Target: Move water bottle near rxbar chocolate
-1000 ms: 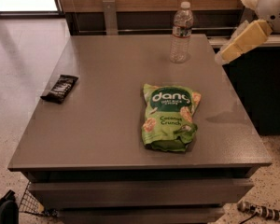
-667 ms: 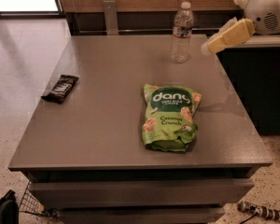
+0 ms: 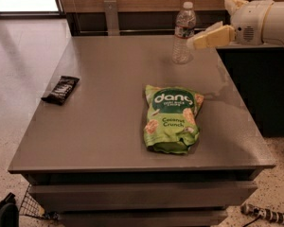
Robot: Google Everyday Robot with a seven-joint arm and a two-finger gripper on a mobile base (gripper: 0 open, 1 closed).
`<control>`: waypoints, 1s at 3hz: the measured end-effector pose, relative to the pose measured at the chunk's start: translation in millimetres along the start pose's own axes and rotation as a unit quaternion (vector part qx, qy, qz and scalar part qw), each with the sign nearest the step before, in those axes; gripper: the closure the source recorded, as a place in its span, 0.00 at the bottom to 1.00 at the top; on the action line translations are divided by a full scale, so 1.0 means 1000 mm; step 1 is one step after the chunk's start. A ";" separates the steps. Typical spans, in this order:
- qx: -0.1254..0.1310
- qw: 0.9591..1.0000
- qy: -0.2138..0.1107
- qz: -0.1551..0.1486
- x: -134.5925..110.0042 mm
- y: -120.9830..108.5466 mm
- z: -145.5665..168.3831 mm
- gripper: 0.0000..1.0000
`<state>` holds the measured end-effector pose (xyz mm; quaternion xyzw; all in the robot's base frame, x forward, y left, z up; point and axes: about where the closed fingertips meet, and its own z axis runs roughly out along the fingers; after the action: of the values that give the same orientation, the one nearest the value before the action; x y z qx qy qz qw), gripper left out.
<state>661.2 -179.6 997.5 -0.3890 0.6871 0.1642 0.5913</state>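
**My tool beside the water bottle at the far right corner**

I am holding my tool [image 3: 195, 41] well above the far right corner of the tabletop [image 3: 109, 70]. Its pale yellow tip is pointing left at the water bottle [image 3: 183, 34]. The tip is sitting just beside the bottle's right side, level with the label band. I cannot tell whether it is touching the plastic, but my tool is released. My white arm housing [image 3: 260, 22] is hanging past the right edge, behind the tool.

The water bottle is standing upright near the far edge, a little in from the far right corner, with its white cap on top.

The rxbar chocolate [image 3: 60, 89] is lying flat near the left edge, about halfway along it, with its long side slanting. It is lying well apart from the bottle, with most of the tabletop's width between them.

A green Dang coconut crunch bag [image 3: 172, 118] is lying flat with its label up, right of the middle and toward the near edge. It is touching neither the bottle nor the bar.
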 end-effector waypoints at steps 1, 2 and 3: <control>0.002 1.000 -0.001 0.003 0.001 0.001 0.002 0.00; 0.008 1.000 -0.002 0.014 0.003 0.002 0.009 0.00; 0.018 0.998 -0.035 0.054 0.021 -0.027 0.049 0.00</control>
<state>714.9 -170.4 971.9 -0.3346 0.6892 0.1972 0.6117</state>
